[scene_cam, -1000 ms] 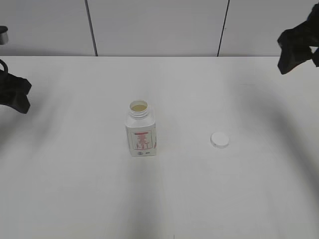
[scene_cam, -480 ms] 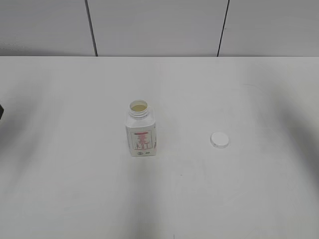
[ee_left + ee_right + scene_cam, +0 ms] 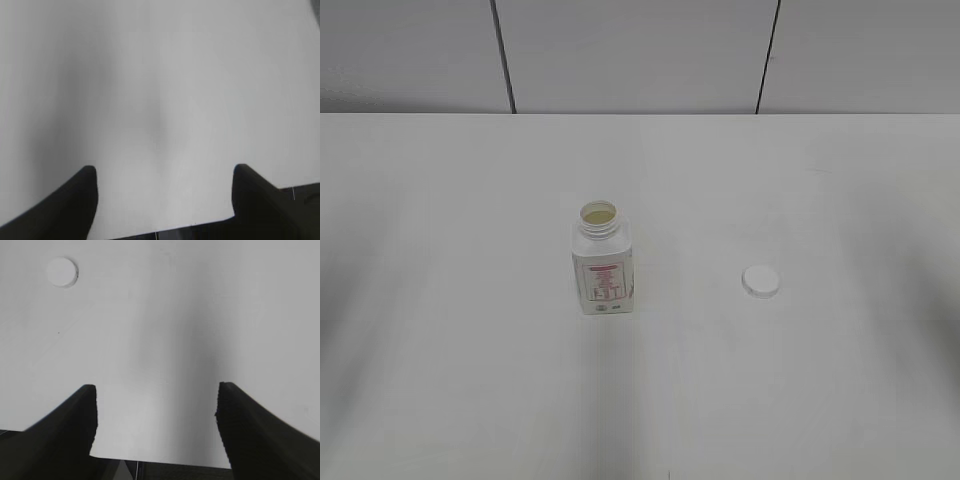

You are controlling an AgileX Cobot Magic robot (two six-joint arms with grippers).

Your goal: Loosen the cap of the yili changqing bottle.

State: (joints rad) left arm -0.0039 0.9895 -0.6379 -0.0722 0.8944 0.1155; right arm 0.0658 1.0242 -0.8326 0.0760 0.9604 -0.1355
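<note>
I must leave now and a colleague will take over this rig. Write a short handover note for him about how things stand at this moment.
Left hand: open, holding nothing, over bare table.
Right hand: open, holding nothing; neither hand shows in the exterior view.
Bottle: upright mid-table, neck open.
Cap: lying flat on the table to the bottle's right, apart from it.
Done: the cap is fully off.
Left: nothing appears to remain.
</note>
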